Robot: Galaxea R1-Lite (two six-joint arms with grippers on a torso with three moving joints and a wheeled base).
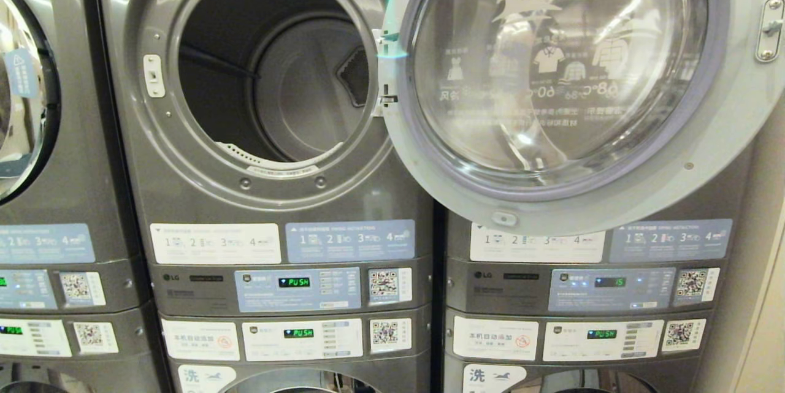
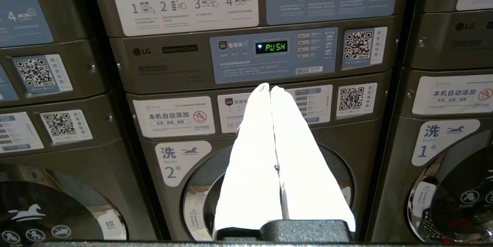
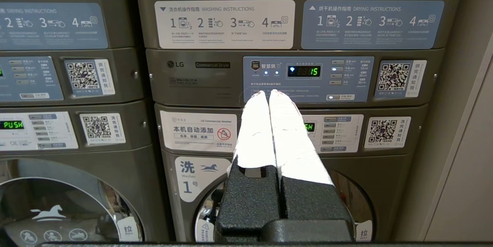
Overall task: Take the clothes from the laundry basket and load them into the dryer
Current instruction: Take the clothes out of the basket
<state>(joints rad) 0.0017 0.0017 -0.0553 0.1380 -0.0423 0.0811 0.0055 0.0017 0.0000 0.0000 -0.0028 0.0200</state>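
Dryer (image 1: pixel 270 74) stands open, drum empty, door (image 1: pixel 552 80) swung right. Basket and clothes out of view, so you judge blind: expect soft, light, floppy fabric; pinch a bunched fold, not an edge. Left gripper (image 2: pixel 269 87) and right gripper (image 3: pixel 267 93) are both clenched on nothing, facing the control panels.
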